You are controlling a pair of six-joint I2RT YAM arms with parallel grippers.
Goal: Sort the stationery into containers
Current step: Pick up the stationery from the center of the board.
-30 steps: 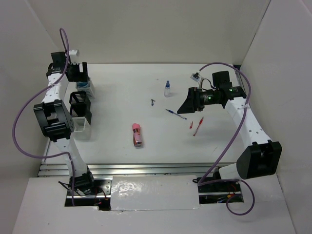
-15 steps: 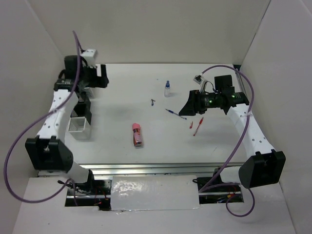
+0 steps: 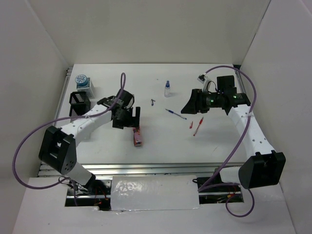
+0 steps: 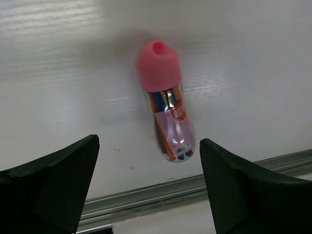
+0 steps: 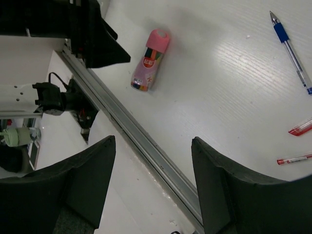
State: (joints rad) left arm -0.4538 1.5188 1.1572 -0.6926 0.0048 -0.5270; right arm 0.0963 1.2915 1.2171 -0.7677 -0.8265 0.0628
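The pink-capped clear tube of coloured pens or crayons lies on the table's middle and also shows in the left wrist view (image 4: 165, 100). My left gripper (image 3: 130, 118) hovers just above its pink cap end, open and empty (image 4: 148, 142). My right gripper (image 3: 189, 105) is open and empty (image 5: 153, 140), above the blue pen (image 3: 175, 114). The red pen (image 3: 198, 126) and the short red piece (image 3: 191, 125) lie beside it. The tiny blue-capped bottle (image 3: 167, 88) stands farther back. One round blue-white tin (image 3: 82, 79) sits in a white box. A black mesh box (image 3: 79, 99) stands in front of it.
A small dark item (image 3: 152, 102) lies near the table's middle back. The right wrist view shows the pink-capped tube (image 5: 150, 59), the blue pen (image 5: 290, 48), the metal front rail (image 5: 146, 146) and the left arm's fingers (image 5: 97, 41). White walls close in the table.
My left arm has swung from the boxes at the back left to the middle, over the pink-capped tube. The tin in the white box is now uncovered. The right arm has barely moved.
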